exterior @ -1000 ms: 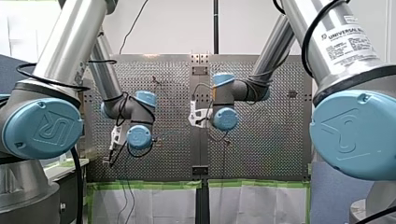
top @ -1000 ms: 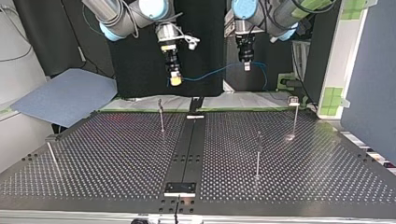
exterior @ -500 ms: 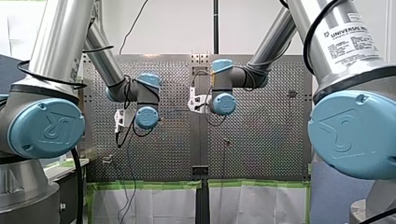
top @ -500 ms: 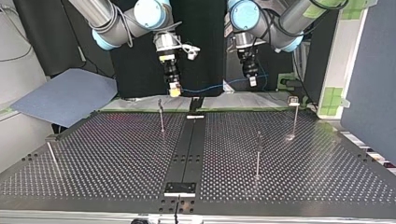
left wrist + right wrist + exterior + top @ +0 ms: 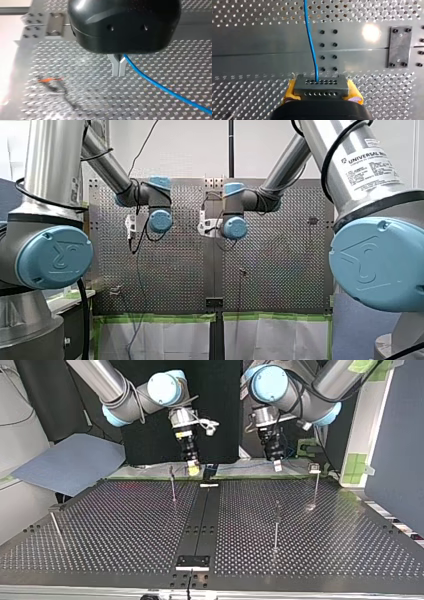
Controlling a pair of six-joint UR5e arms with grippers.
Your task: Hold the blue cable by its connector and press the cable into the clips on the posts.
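Blue cable (image 5: 312,45), judged light and limp, is gripped at its rigid connector (image 5: 321,85) by right tool (image 5: 322,92), mid-length by left tool (image 5: 119,68).

**Bright, even lighting**

Lit from overhead. Round glare (image 5: 371,32) on metal panel (image 5: 262,45) in right wrist view; overexposed to white past panel edge in left wrist view. Dark backdrop (image 5: 220,390) in top view; white wall (image 5: 190,150) in front view.
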